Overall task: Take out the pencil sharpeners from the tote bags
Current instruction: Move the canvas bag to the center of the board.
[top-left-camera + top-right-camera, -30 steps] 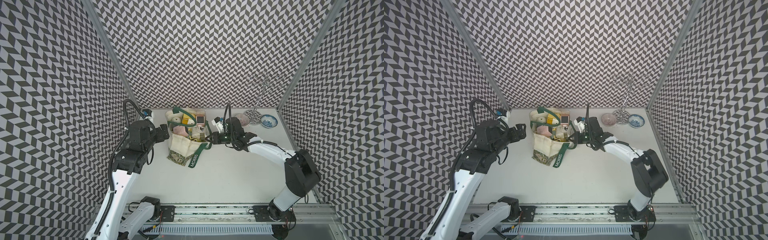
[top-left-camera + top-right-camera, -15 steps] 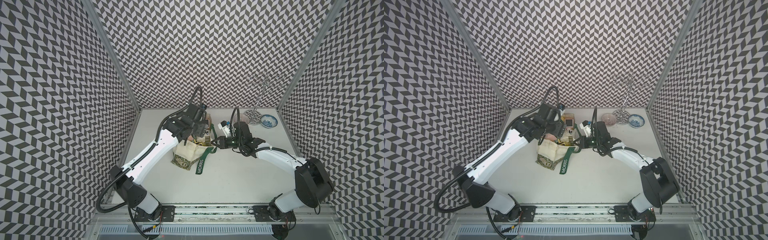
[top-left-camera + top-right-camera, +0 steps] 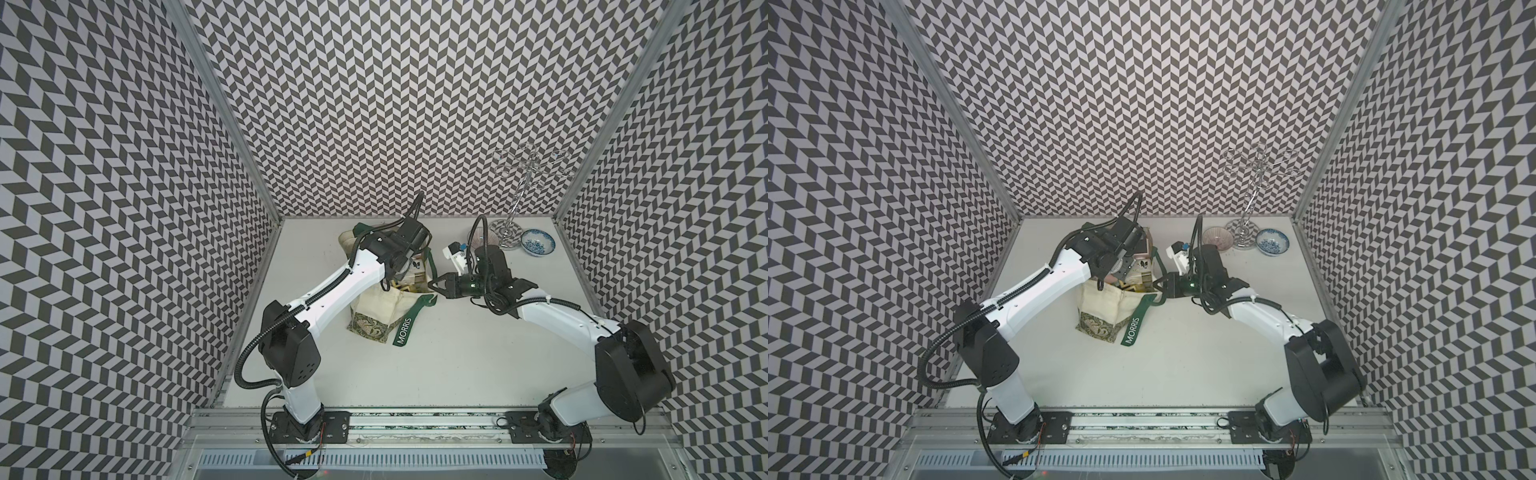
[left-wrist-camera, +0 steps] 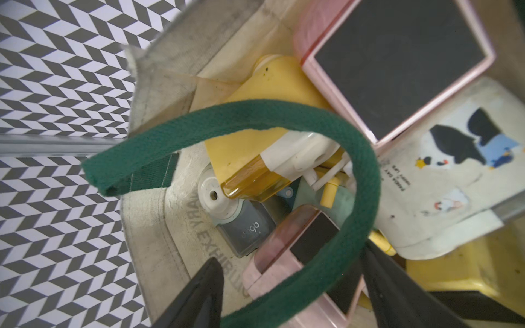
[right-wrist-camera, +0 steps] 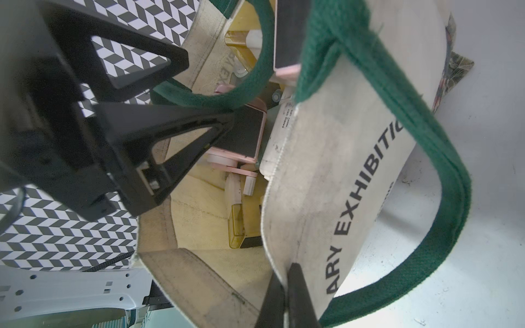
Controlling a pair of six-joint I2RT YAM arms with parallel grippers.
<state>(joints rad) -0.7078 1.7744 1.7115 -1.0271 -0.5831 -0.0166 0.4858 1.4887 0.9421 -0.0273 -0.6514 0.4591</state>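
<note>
Jaws of your left gripper [image 4: 289, 255] are standing wide apart inside the mouth of the tote bag [image 3: 374, 309], straddling a pink pencil sharpener [image 4: 265, 265] with a dark panel. Nothing is gripped yet, though in the right wrist view one finger [image 5: 170, 119] is touching that panel. Your right gripper [image 5: 287, 271] is pinching the cream canvas rim with its jaws fully shut, holding the mouth open. All visible sharpeners are lying inside the bag, among them a yellow sharpener [image 4: 270, 93] and a panda-printed beige sharpener [image 4: 440, 184]; none is showing on the table [image 3: 457, 353]. Be watching the green strap [image 4: 227, 113]: it is looping across the pink sharpener between the jaws, so closing now is likely to trap webbing with the plastic, and lifting would then drag the whole bag. Smooth plastic sides are also inviting slip.
</note>
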